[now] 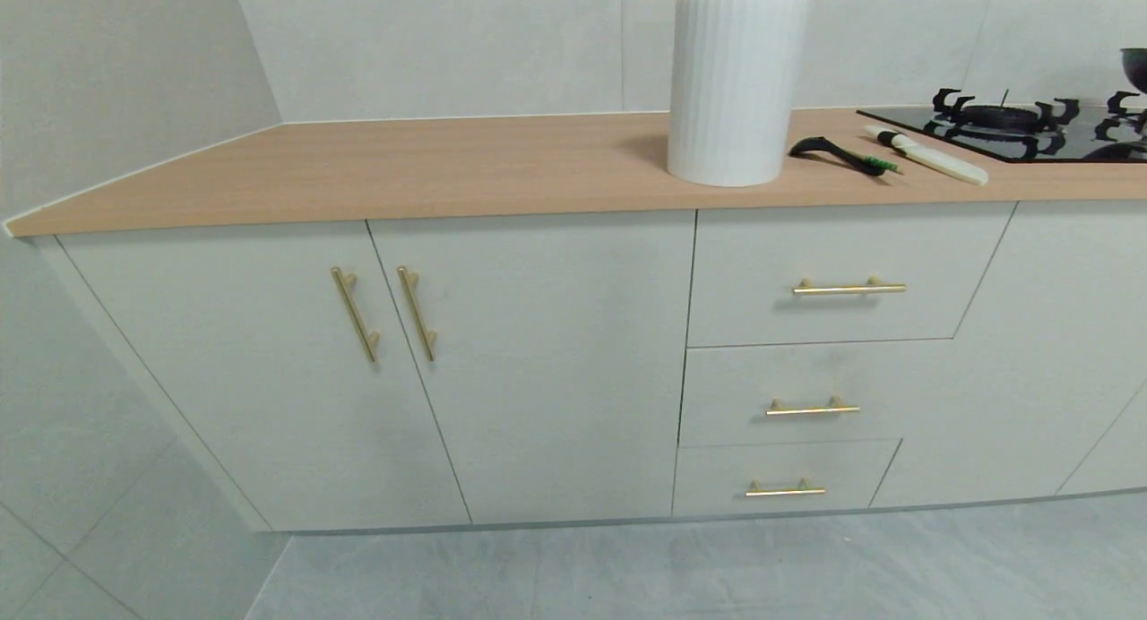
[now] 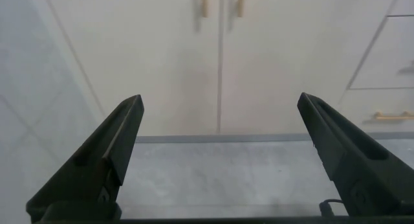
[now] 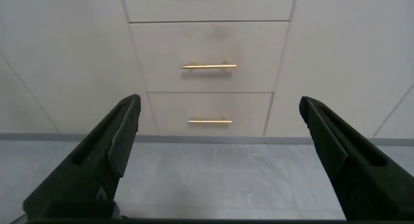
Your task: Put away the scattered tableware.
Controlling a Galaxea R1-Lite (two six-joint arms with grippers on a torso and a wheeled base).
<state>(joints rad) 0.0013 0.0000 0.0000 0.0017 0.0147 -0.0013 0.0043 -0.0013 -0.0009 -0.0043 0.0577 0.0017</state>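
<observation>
- The pale cabinet [image 1: 556, 360] spans the head view. Its double doors [image 1: 269, 378] sit at 9 o'clock of a stack of three drawers [image 1: 806, 396]. Doors and drawers are all shut, and each has a brass bar handle.
- The wooden desk [image 1: 403, 167] tops the cabinet and runs from the wall corner at 9 o'clock to the frame edge at 3 o'clock.
- The grey tiled floor [image 1: 717, 566] lies at 6 o'clock of the cabinet.
- A black gas hob [image 1: 1013, 132] is set into the desk at 2 o'clock of the drawers.
- The ribbed white holder [image 1: 735, 87], a tall cylinder, stands upright on the desk above the top drawer. Its inside cannot be seen from this angle.
- The white knife [image 1: 932, 159] lies flat on the desk at 3 o'clock of the holder, just in front of the hob's near edge.
- The black-handled utensil [image 1: 838, 152], with a green end, lies between the holder and the knife, near both but touching neither.
- The left claw [image 2: 220, 100] hangs low with its fingers spread wide and nothing between them. It faces the foot of the double doors and the floor.
- The right claw [image 3: 218, 101] is also spread wide and holds nothing. It is low and faces the two lower drawers.
</observation>
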